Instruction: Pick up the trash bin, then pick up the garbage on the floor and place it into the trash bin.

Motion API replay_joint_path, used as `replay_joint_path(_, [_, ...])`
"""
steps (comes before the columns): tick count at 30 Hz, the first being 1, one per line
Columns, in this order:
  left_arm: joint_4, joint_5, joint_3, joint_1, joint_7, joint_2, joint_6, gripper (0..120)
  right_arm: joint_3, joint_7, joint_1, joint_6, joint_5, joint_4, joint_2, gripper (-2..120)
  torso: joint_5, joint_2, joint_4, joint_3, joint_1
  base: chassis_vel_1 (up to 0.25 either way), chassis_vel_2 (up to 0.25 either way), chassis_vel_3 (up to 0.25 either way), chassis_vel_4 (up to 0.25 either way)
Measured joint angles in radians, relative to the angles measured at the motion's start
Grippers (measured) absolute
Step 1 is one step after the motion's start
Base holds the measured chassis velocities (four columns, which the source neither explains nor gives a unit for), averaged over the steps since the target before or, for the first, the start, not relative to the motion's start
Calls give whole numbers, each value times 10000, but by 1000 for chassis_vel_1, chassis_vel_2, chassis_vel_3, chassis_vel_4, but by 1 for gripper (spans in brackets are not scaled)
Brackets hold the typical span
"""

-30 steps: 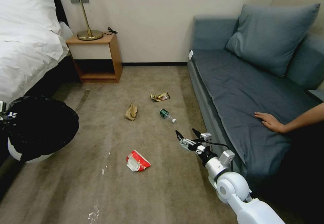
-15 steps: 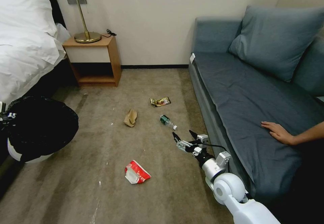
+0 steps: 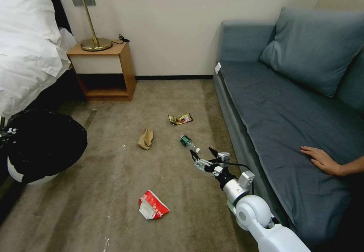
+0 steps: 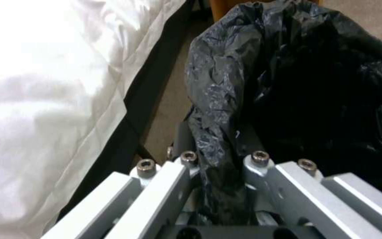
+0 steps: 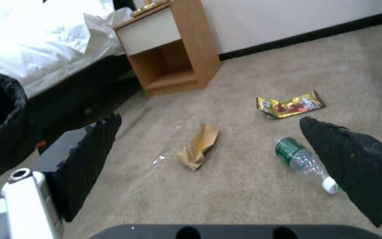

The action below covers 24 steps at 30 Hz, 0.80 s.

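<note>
The trash bin (image 3: 41, 145), white with a loose black bag, hangs at the far left, its rim (image 4: 217, 132) clamped in my shut left gripper (image 4: 220, 166). On the carpet lie the garbage pieces: a red-and-white packet (image 3: 152, 205), a brown paper bag (image 3: 146, 138) (image 5: 200, 146), a green-labelled bottle (image 3: 188, 142) (image 5: 303, 161) and a gold wrapper (image 3: 180, 119) (image 5: 290, 105). My right gripper (image 3: 203, 154) hovers open well above the floor, a little nearer than the bottle. Its black fingers (image 5: 89, 159) frame the paper bag and bottle in the right wrist view.
A grey sofa (image 3: 288, 107) runs along the right, with a person's hand (image 3: 322, 160) resting on its seat. A white-sheeted bed (image 3: 26, 54) and a wooden nightstand (image 3: 104, 70) with a lamp stand at the back left.
The head view has shifted: the litter sits lower in it. My right gripper has moved closer to the bottle. The bin stays held at the left.
</note>
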Motion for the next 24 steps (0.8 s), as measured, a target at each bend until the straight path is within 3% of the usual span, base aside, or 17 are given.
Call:
replay_joint_path(14, [-492,-1,-518,471,-2,-188,-6,4,-1628,-143,1146,-768,629,-685,-380,100,-1,1,2,0,0,0,0,0,0])
replay_joint_path(24, [-1135,431,-700,741,130,-688,-7,4,-4363,-407,2441,-660,406,-3158,839,100,1,0,-1,1,0,0,0,0,0])
